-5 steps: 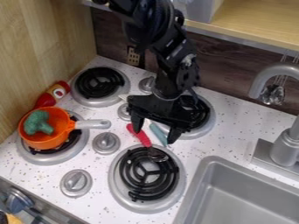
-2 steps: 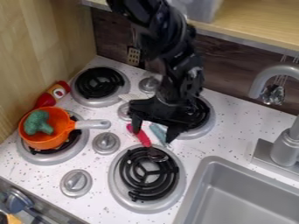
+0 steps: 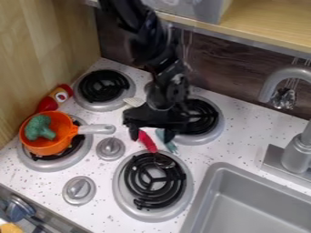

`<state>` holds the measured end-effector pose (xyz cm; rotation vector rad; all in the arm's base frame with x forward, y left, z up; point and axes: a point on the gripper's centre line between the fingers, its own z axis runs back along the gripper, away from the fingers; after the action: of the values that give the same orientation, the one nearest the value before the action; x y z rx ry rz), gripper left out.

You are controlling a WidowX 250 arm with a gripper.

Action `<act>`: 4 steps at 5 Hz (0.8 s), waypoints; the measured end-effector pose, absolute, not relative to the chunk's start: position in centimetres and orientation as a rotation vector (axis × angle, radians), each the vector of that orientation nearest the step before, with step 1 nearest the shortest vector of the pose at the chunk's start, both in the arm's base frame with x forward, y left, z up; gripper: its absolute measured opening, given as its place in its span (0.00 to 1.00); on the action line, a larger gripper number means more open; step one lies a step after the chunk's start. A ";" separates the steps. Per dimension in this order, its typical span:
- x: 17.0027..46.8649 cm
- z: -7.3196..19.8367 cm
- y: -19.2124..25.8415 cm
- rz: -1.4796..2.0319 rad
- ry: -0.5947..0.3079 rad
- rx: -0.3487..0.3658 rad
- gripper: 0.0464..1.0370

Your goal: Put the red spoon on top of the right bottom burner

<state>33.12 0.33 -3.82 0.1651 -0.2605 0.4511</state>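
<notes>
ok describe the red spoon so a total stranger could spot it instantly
Left of the grey sink is the closest right-hand burner. The spoon crosses its far edge, bowl over the black coils, handle pointing away across the white counter. Its slim red handle sets it apart from the pale blue utensil beside it.

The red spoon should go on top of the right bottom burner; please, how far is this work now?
Partly done: the bowl of the red spoon lies over the right bottom burner, but its red handle is out on the counter. Nothing looks held: the gripper is at the handle, fingers apart. Left, probably: grasp it, move it fully onto the burner, release.
</notes>
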 end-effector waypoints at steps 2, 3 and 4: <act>33.5 -6.5 1.4 0.514 -0.263 0.156 0.96; 34.1 -6.9 1.5 0.532 -0.296 0.132 0.96; 34.2 -7.6 2.0 0.534 -0.269 0.111 0.91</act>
<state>34.21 2.00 -7.60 0.1108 -0.2693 0.5340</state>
